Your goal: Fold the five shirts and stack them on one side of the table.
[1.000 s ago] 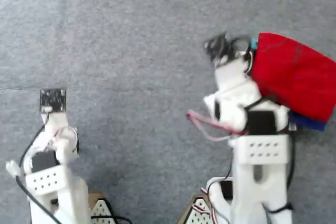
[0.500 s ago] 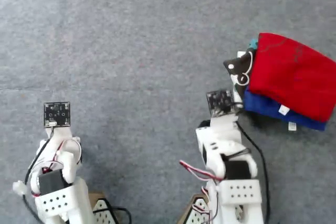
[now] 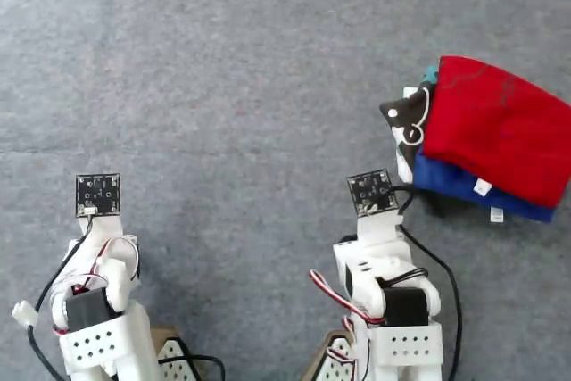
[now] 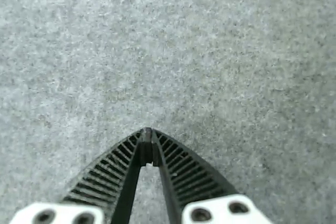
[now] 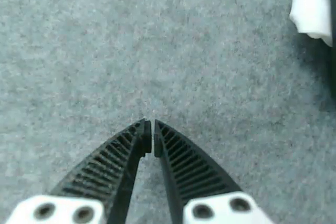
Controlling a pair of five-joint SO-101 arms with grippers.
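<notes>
A stack of folded shirts lies at the right side of the grey table, with a red shirt (image 3: 496,126) on top and a blue shirt (image 3: 464,185) under it. White and black cloth (image 3: 406,122) sticks out at the stack's left edge. My right gripper (image 5: 152,129) is shut, empty, over bare felt; a white cloth edge (image 5: 312,6) shows off to one side. The right arm (image 3: 379,247) is drawn back near the front edge, left of the stack. My left gripper (image 4: 147,142) is shut on nothing, and the left arm (image 3: 94,256) sits at the front left.
The grey felt table (image 3: 223,86) spreads wide and flat across the middle and back. Both arm bases (image 3: 393,345) stand at the front edge with loose cables beside them.
The right arm has pulled back from the red shirt stack toward the front edge and folded down. The left arm drew back a little too. The stack stays put.
</notes>
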